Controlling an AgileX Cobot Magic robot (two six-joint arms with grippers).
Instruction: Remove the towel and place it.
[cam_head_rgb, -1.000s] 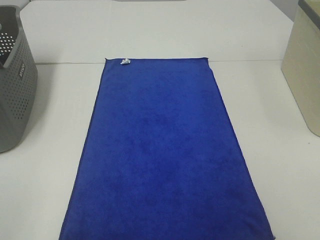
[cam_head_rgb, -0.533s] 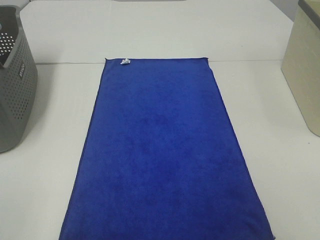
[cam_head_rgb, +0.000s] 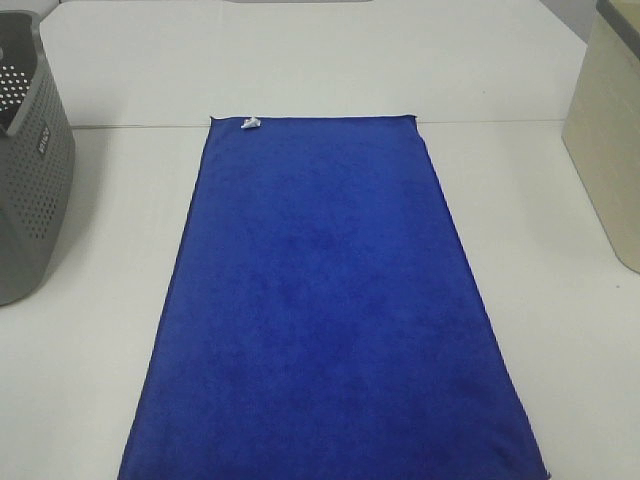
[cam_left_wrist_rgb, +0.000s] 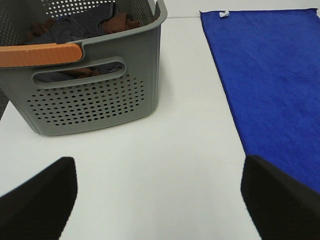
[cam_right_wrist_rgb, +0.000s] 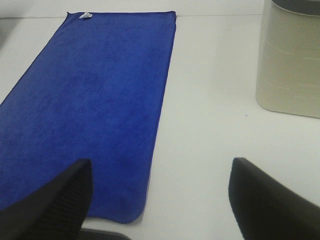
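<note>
The royal-blue towel (cam_head_rgb: 325, 310) lies flat and spread out lengthwise down the middle of the white table (cam_head_rgb: 90, 380), with a small white tag (cam_head_rgb: 250, 123) at its far left corner. It also shows in the left wrist view as the towel (cam_left_wrist_rgb: 272, 80) and in the right wrist view as the towel (cam_right_wrist_rgb: 90, 105). My left gripper (cam_left_wrist_rgb: 160, 200) is open over bare table between the grey basket and the towel's left edge. Wide open too, my right gripper (cam_right_wrist_rgb: 160, 200) hovers by the towel's near right corner. Neither holds anything. Both arms are out of the exterior view.
A grey perforated basket (cam_head_rgb: 30, 160) stands at the left; in the left wrist view the basket (cam_left_wrist_rgb: 90, 95) has an orange handle and dark and brown clothes inside. A beige bin (cam_head_rgb: 610, 130) stands at the right edge, seen as the bin (cam_right_wrist_rgb: 290, 60) from the right wrist.
</note>
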